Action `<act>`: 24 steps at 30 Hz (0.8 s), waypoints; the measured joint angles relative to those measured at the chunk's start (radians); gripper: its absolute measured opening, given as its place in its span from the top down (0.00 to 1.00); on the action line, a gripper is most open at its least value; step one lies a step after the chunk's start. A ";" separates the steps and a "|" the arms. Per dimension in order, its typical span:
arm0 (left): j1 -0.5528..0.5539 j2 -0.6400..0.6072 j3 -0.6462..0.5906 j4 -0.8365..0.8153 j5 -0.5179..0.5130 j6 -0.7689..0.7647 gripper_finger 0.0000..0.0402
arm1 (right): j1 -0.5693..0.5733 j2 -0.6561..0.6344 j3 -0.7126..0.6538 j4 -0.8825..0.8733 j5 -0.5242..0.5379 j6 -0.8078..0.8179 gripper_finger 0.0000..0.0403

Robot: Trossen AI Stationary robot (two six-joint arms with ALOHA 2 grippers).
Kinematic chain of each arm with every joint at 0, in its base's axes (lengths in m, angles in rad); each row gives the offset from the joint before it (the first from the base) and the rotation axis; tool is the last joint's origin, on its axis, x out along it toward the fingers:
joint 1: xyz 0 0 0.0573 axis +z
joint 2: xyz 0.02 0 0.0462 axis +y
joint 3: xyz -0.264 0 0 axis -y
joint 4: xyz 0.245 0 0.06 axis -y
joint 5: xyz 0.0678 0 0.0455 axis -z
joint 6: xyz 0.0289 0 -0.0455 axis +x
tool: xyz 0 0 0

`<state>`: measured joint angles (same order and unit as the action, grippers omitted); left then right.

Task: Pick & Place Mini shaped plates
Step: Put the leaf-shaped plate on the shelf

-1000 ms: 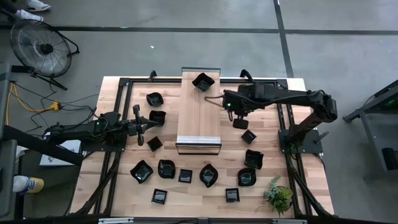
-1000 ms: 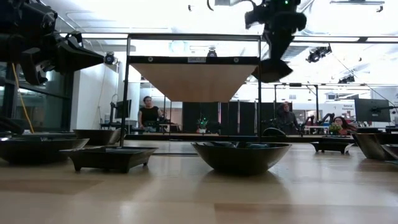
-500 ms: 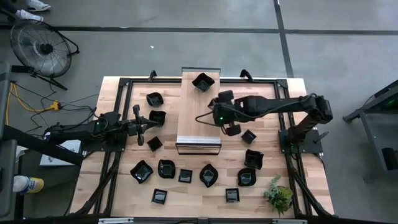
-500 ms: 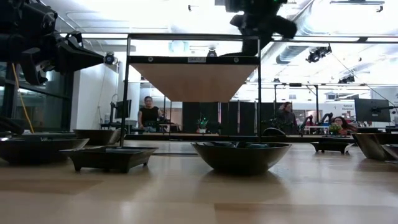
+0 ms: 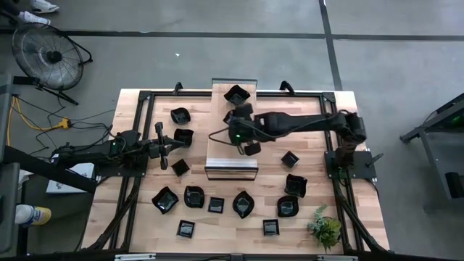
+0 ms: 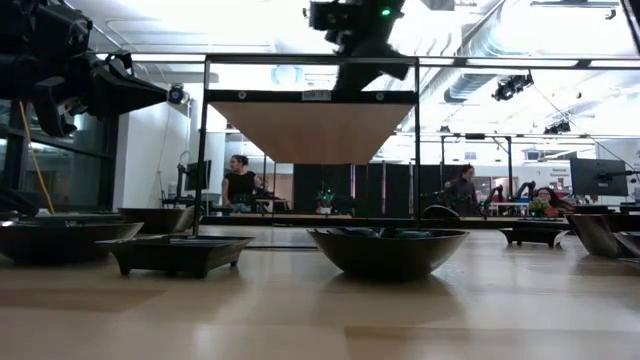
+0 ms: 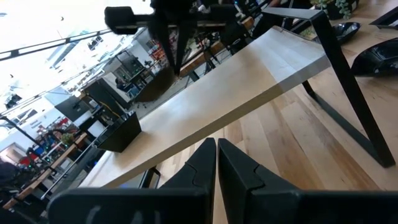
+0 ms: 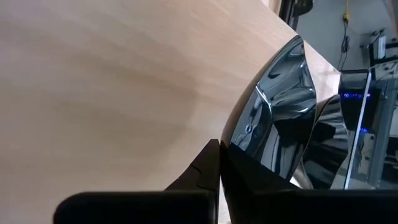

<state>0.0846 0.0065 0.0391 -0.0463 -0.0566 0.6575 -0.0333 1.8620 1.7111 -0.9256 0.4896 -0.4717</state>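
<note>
My right gripper (image 5: 244,143) is over the raised wooden platform (image 5: 230,156) in the middle of the table, shut on a small glossy black mini plate (image 5: 252,148). The low view has that plate hidden behind the platform. Another mini plate (image 5: 236,94) rests on the platform's far end. Several more lie on the table around it. My left gripper (image 5: 164,145) waits, shut and with nothing in it, left of the platform; its fingers (image 7: 216,163) point level at the platform's edge. My right gripper pinches the plate's rim (image 8: 241,148) between its two fingers, which slant downward. The plate hangs tilted below the fingers, lifted clear of the platform's surface.
Mini plates lie left of the platform (image 5: 181,115), right of it (image 5: 290,158) and in rows near the front edge (image 5: 243,204). A small green plant (image 5: 325,227) stands at the front right. Black frame rails (image 5: 142,123) run along the table's sides.
My right gripper has carried the plate toward the table's left, from over the table right of the platform to above the platform, rolling its wrist. The plate has stayed clear in the hold.
</note>
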 joint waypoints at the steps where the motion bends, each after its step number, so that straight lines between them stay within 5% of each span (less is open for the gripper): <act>1: 0.000 0.000 0.000 0.000 0.000 0.000 0.97 | -0.003 0.023 0.030 -0.019 -0.002 0.001 0.99; 9: 0.000 0.000 0.000 0.000 0.000 0.000 0.97 | -0.008 0.142 0.198 -0.193 -0.082 0.093 0.98; 24: 0.000 0.000 0.000 0.000 0.000 0.000 0.97 | -0.020 0.152 0.206 -0.218 -0.112 0.159 0.92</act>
<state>0.0845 0.0063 0.0390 -0.0463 -0.0566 0.6575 -0.0528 2.0140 1.9167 -1.1431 0.3778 -0.3122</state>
